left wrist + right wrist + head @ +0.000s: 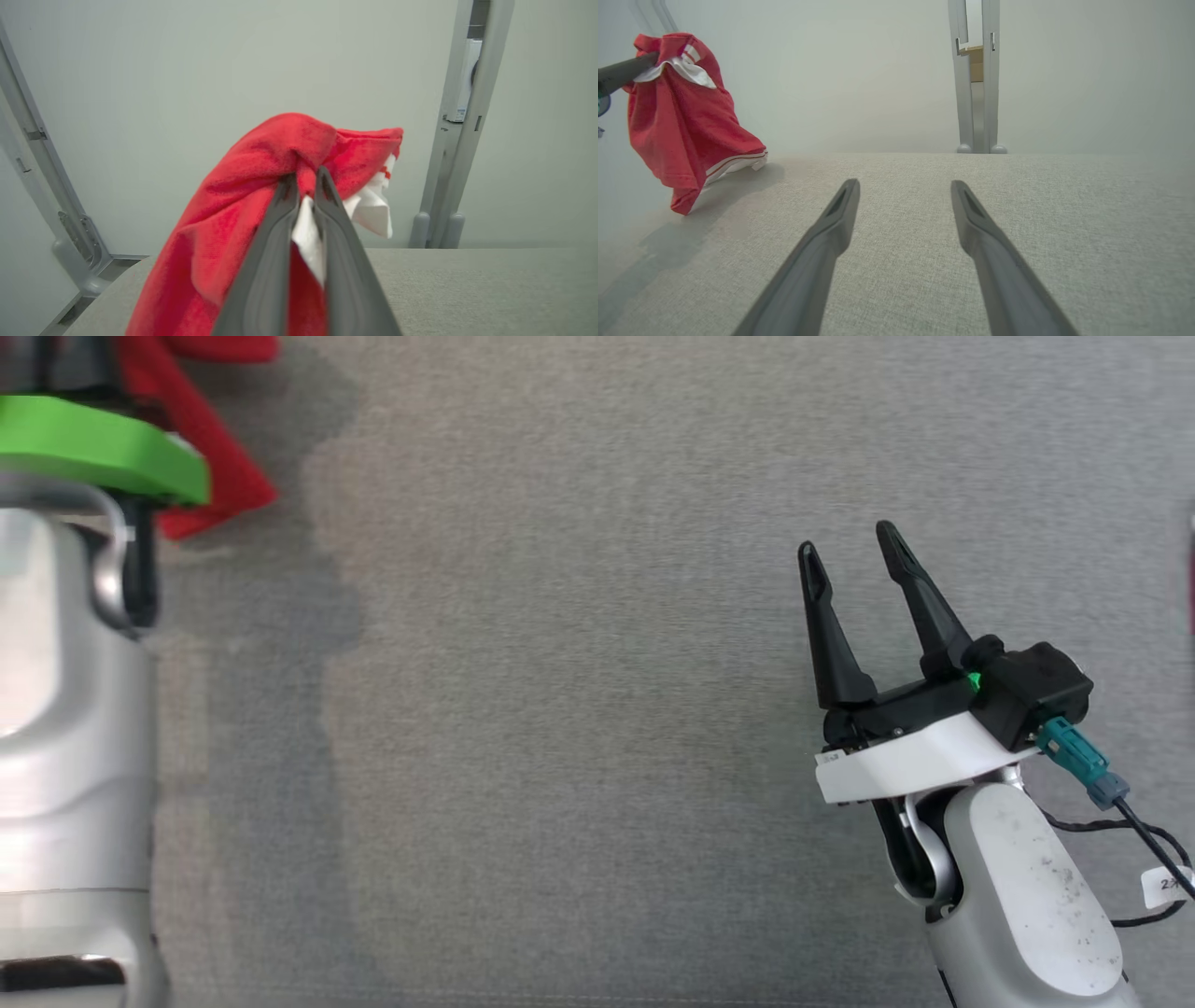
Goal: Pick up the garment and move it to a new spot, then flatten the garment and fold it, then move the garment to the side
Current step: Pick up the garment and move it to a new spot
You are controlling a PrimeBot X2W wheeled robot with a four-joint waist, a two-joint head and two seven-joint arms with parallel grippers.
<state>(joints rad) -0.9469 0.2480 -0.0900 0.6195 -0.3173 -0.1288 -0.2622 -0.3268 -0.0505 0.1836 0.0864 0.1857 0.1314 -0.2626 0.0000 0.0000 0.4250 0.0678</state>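
The red garment [682,121], a shirt with white trim and a white collar, hangs bunched at the far left of the grey table [597,709]. It is pinched near the collar by the left jaws, which are nearly shut on the cloth. Most of it is lifted. From here I cannot tell whether its lower hem brushes the table or just clears it.

I would say the pick-up is about done. Carrying the shirt to a new spot, spreading it flat, folding it and moving it aside are all left.

The left arm [65,709] reaches forward along the left edge, its fingers held roughly level above the table. The right arm [1018,887] sits well apart over the right side, its jaws spread wide and empty, pointing forward well above the bare cloth surface.
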